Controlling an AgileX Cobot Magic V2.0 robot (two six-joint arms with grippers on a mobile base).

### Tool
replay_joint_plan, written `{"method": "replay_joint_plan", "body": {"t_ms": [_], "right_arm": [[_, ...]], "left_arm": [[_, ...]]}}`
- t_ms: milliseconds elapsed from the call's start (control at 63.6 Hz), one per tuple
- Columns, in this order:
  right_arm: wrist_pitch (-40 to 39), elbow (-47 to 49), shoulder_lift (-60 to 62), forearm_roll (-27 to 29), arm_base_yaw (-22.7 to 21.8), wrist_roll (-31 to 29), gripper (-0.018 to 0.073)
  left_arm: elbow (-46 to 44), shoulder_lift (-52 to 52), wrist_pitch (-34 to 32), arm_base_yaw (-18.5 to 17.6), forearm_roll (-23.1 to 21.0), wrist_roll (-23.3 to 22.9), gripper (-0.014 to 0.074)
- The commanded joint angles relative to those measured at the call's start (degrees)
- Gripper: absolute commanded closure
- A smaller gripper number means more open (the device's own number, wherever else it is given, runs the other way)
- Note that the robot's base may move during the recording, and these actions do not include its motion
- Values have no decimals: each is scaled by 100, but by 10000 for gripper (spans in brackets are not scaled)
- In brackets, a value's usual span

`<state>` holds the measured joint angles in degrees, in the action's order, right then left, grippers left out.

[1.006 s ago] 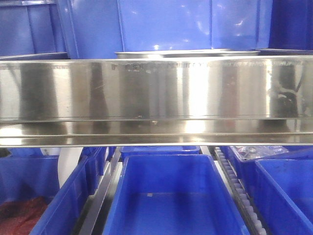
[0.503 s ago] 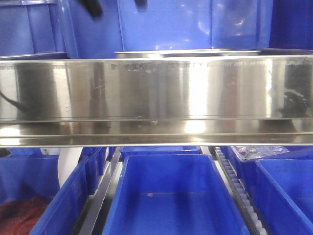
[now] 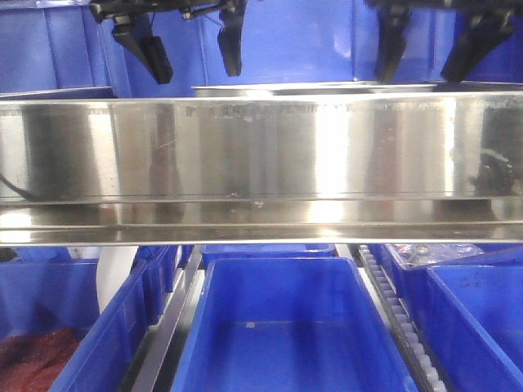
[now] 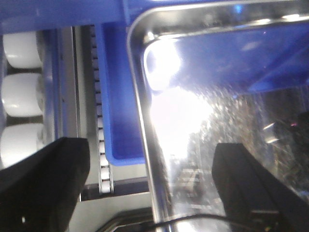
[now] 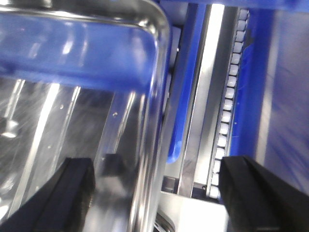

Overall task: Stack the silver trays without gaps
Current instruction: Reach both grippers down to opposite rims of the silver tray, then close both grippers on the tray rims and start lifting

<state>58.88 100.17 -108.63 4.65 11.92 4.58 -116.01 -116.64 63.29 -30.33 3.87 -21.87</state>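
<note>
The left claw (image 3: pixel 192 49) and right claw (image 3: pixel 431 45) are both spread wide apart and hold nothing. Each hangs over 1 side rim of the tray (image 3: pixel 315 87). The tray sits on a blue bin (image 4: pixel 113 96), behind the rail (image 3: pixel 261 163).

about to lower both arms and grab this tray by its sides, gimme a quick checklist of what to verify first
1. Left gripper open: ok.
2. Right gripper open: ok.
3. Left jaws straddle the silver tray rim, one outside and one over the inside: ok.
4. Right jaws straddle the opposite rim the same way: ok.
5. Grippers down at rim level: not ok, in the front view both appear to end just above the rim.
6. Second tray to stack with located: cannot tell, the shelf rail hides most of that level.
</note>
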Motion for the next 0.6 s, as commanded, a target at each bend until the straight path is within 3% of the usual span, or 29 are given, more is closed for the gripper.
{"method": "replay_joint_plan", "body": {"t_ms": [0, 393, 503, 581], "right_arm": [[-296, 209, 238, 9, -12, -2, -54], [-284, 209, -28, 194, -4, -95, -43], [-284, 209, -28, 200, -4, -118, 36], [-277, 209, -28, 200, -4, -118, 140]], "left_arm": [[-210, 277, -301, 1, 35, -81, 176], [-210, 9, -99, -9, -59, -81, 176], [-210, -16, -64, -9, -59, -81, 176], [-210, -26, -41, -9, -59, -81, 176]]}}
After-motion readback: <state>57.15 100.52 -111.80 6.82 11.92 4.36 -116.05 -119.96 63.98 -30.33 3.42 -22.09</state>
